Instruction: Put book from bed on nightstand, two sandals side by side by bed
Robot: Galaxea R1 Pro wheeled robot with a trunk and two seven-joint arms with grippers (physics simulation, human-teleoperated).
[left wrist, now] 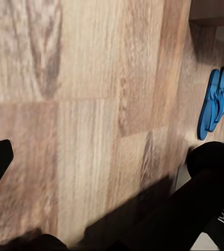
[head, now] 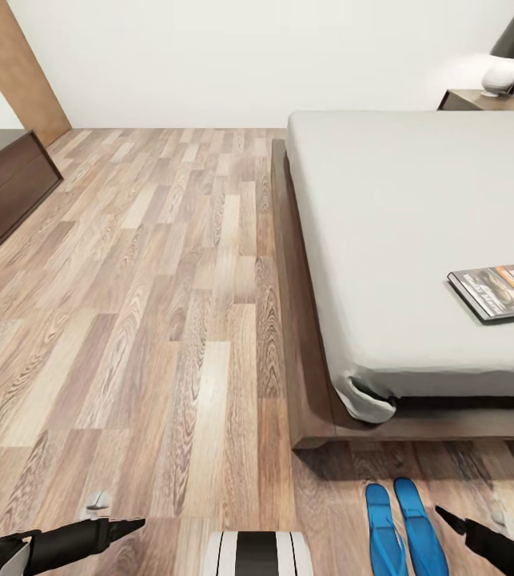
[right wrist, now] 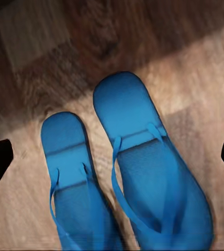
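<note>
The two sandals [head: 402, 528] lie side by side on the floor [head: 153, 320] by the bed [head: 416, 240], that part apparently done, while the book [head: 500, 292] remains on the mattress, both grippers spread open and empty.

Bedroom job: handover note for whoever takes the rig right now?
Left gripper: low over bare floor, holding nothing; opening cannot be judged.
Right gripper: open, empty, hovering above the sandals.
Sandals: both blue flip-flops lie side by side on the floor just past the foot of the bed, near its corner. That part looks done.
Book: lies flat on the mattress near the right edge of the head view, untouched.
Nightstand: at the far right corner beside the bed, with a white object on top.
Left: pick up the book and carry it to a nightstand.
</note>
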